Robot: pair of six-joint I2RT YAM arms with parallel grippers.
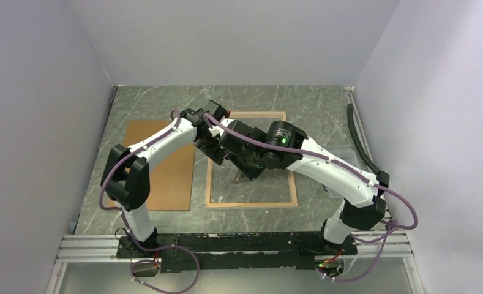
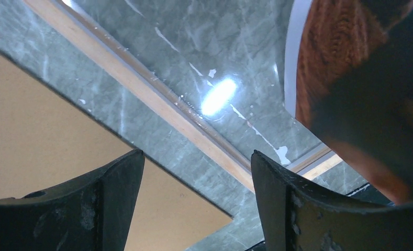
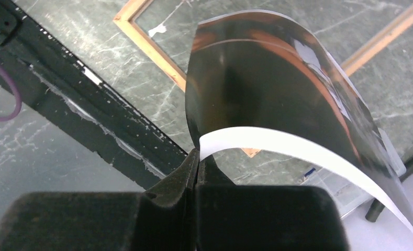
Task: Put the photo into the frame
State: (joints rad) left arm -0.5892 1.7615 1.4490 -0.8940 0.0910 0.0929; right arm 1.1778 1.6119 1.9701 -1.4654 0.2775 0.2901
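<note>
The frame (image 1: 251,203) lies flat mid-table with its pale wood back up, and both arms lean in over its left part. My right gripper (image 3: 198,152) is shut on the lower edge of the photo (image 3: 261,89). The photo is a glossy dark and orange-brown print that curls upward, showing its white back, above the frame's middle. My left gripper (image 2: 196,164) hangs open with nothing between its fingers. It is over the gap between the frame's left rail (image 2: 157,97) and the backing board, and the photo (image 2: 350,68) is at its upper right. From the top camera the photo is almost wholly hidden under the arms.
A plain brown backing board (image 1: 162,165) lies flat left of the frame. A glossy glare (image 2: 219,95) shows on the surface inside the frame. The black mounting rail (image 3: 89,110) runs along the near edge. Grey walls close in the left, back and right.
</note>
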